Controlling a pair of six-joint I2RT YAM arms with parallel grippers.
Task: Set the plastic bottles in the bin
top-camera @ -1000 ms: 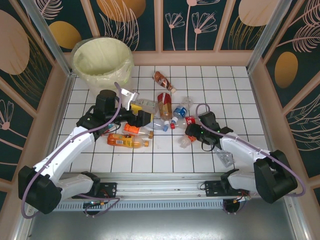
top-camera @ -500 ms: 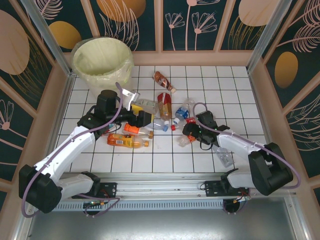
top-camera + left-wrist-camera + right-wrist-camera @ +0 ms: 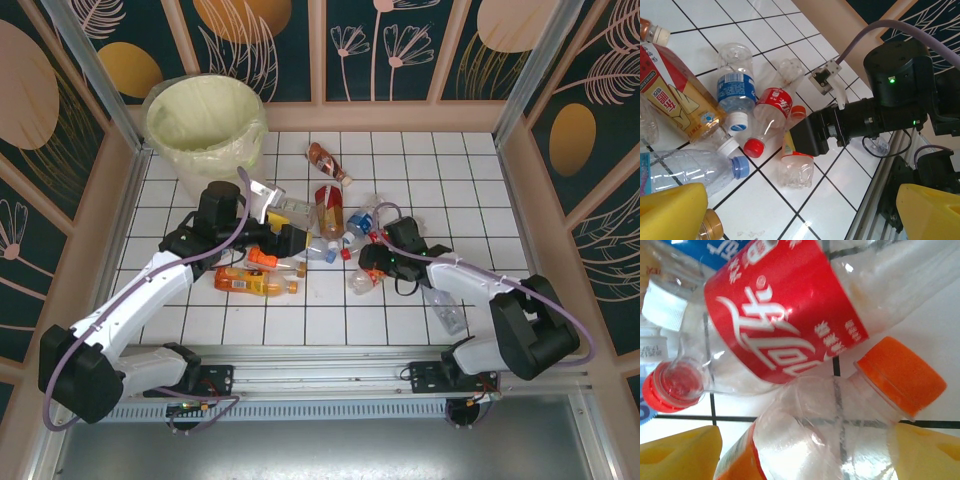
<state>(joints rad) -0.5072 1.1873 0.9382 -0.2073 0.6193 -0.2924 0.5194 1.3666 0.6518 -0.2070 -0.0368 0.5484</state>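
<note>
Our right arm stretches low across the table (image 3: 452, 172), the right gripper (image 3: 802, 452) tipped down, jaws wide on either side of the orange-capped bottle (image 3: 840, 432) lying against a red-labelled bottle (image 3: 785, 320). We hold the left gripper (image 3: 801, 212) above the scattered plastic bottles (image 3: 328, 210), jaws wide and empty. The bin (image 3: 190, 150) stands well apart, far left.

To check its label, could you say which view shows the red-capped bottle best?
Right wrist: the red-capped bottle is close, its label lettering large. Left wrist shows it whole but smaller; top external, barely.
</note>
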